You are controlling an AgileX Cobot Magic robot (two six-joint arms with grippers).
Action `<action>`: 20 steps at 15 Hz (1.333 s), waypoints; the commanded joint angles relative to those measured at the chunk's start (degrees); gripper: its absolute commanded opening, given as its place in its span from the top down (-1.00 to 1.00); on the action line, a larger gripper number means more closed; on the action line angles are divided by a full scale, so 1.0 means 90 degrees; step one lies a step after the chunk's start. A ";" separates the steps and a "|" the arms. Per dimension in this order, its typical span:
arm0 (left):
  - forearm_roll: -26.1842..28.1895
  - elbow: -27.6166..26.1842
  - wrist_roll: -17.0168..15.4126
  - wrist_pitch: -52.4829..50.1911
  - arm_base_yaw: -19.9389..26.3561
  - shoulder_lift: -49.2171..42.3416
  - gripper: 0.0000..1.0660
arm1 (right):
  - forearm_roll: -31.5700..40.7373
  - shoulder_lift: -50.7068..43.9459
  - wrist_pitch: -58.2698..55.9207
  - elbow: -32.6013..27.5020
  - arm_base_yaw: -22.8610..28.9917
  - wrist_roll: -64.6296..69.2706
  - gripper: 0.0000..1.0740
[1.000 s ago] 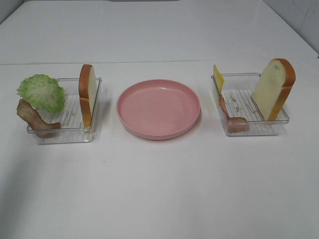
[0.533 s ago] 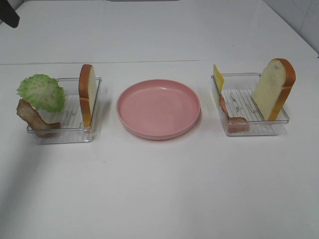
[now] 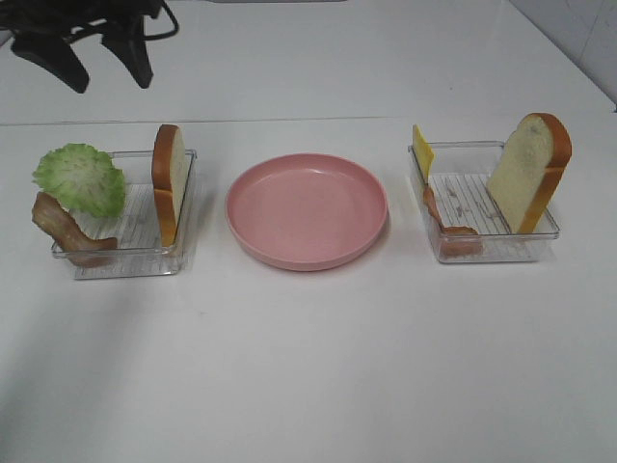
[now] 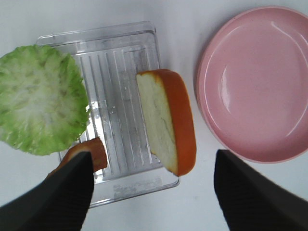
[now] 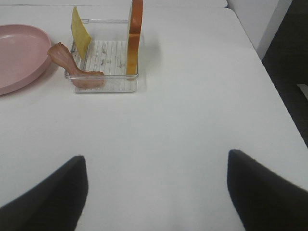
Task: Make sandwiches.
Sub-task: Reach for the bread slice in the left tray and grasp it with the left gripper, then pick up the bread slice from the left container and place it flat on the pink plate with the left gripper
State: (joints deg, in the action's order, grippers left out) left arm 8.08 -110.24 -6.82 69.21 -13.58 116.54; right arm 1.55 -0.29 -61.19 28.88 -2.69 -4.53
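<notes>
Directly beneath the left pincer [image 4: 153, 159] (jaws spread) stands a bread slice [image 4: 166, 120].

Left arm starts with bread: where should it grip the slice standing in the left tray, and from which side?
Pinch the bread slice by its rounded top, across the flat faces, with the left gripper coming from above. It stands on edge at the tray wall nearest the plate, top above the rim; a sideways approach may hit that wall.
</notes>
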 commanded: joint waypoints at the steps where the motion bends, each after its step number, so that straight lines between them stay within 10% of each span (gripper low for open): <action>1: -0.0127 -0.0140 -0.0153 0.0509 -0.0312 0.0484 -0.26 | -0.0025 -0.0108 0.0057 -0.0006 -0.0045 0.0051 -0.41; 9: -0.0242 -0.0140 -0.0286 0.0166 -0.0401 0.1509 -0.19 | -0.0025 -0.0108 0.0057 -0.0006 -0.0045 0.0051 -0.41; 14: -0.0248 -0.0172 -0.0248 -0.0025 -0.0401 0.1502 1.00 | -0.0025 -0.0108 0.0057 -0.0006 -0.0045 0.0051 -0.41; 20: -0.0248 -0.0185 -0.0229 -0.0051 -0.0395 0.0770 1.00 | -0.0025 -0.0108 0.0057 -0.0006 -0.0045 0.0051 -0.41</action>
State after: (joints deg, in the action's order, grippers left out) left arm 5.56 -111.67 -8.82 68.75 -16.90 124.33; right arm 1.55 -0.29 -61.19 28.88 -2.69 -4.53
